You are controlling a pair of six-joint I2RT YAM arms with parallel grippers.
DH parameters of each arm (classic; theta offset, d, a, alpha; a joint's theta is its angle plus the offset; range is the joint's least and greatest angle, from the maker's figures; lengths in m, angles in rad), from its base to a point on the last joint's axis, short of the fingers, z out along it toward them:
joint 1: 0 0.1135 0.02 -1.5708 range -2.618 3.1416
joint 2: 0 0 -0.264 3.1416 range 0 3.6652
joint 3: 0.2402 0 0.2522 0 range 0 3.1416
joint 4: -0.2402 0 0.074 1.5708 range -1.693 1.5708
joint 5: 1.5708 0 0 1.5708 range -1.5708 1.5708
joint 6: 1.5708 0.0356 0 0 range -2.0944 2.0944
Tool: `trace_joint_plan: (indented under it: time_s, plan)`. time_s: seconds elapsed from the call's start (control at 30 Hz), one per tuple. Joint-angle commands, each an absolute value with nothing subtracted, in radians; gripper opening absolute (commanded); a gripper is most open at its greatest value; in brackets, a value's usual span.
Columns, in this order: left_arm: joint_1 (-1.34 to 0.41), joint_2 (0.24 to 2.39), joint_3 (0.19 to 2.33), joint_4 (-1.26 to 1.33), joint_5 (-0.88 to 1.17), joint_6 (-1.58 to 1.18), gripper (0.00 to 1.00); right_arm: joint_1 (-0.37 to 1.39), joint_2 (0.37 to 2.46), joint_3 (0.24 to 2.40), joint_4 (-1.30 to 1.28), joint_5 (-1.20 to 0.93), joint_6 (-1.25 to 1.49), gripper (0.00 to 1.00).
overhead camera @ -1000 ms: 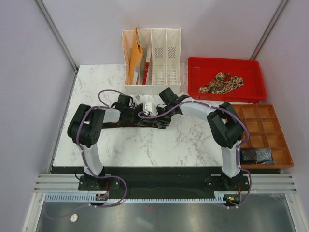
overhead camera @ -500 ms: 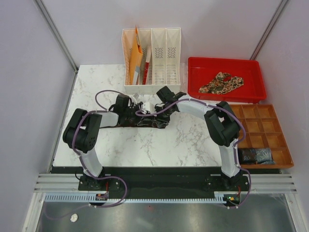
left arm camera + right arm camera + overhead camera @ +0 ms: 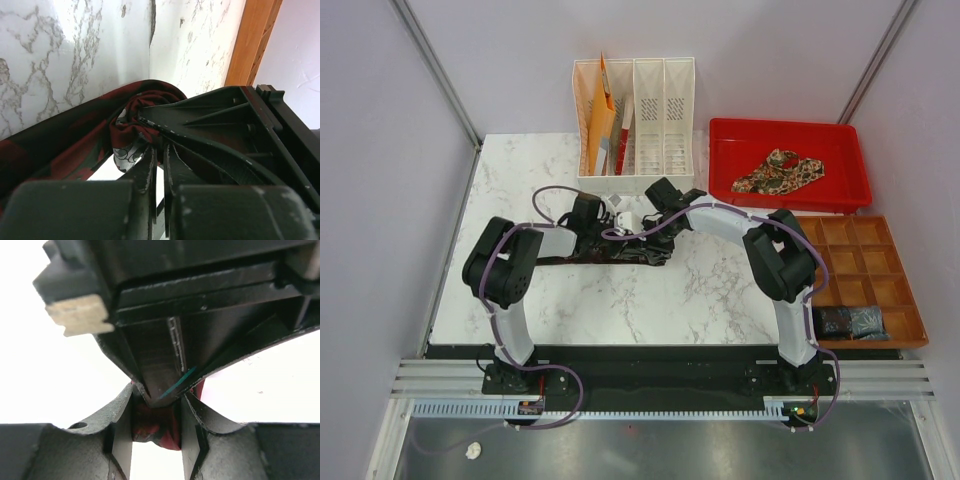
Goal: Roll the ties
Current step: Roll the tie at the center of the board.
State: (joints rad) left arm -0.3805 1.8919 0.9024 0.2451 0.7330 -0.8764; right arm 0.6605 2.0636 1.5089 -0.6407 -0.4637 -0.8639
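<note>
The dark maroon tie (image 3: 582,257) lies stretched across the marble table, its end bunched where both grippers meet. In the left wrist view the tie (image 3: 65,135) curls round my right gripper's tip, and my left gripper's jaws are pressed almost together at the fold. My right gripper (image 3: 157,396) is shut on the red bunched fabric (image 3: 152,432), with the left gripper's tip wedged in from above. In the top view the left gripper (image 3: 616,223) and right gripper (image 3: 646,222) touch. The leopard-print tie (image 3: 778,171) lies in the red tray (image 3: 722,135).
A white file rack (image 3: 665,110) with orange folders (image 3: 601,125) stands just behind the grippers. A wooden compartment box (image 3: 897,290) sits at the right with a dark bundle (image 3: 852,322) in its near cell. Purple walls enclose the table.
The left arm's elbow swung left, then back right, and its wrist shifted slightly right. Both grippers stayed together at the tie's bunched end. The right arm barely moved.
</note>
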Motion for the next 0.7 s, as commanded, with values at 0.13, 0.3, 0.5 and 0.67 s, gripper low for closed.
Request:
trace_joint_plan:
  time_s: [0.13, 0.3, 0.5, 0.67]
  plan:
    - [-0.348, 1.942, 0.971, -0.035, 0.526, -0.706, 0.02, 0.646, 2.079, 1.537, -0.736, -0.512, -0.836, 0.51]
    - [-0.333, 1.953, 0.976, -0.113, 0.5, -0.654, 0.02, 0.586, 2.066, 1.588, -0.749, -0.567, -0.784, 0.71]
    - [-0.295, 1.982, 0.98, -0.14, 0.529, -0.623, 0.02, 0.546, 2.056, 1.588, -0.727, -0.67, -0.749, 0.81]
    - [-0.281, 2.005, 1.0, -0.199, 0.532, -0.569, 0.02, 0.551, 2.034, 1.523, -0.576, -0.722, -0.686, 0.87]
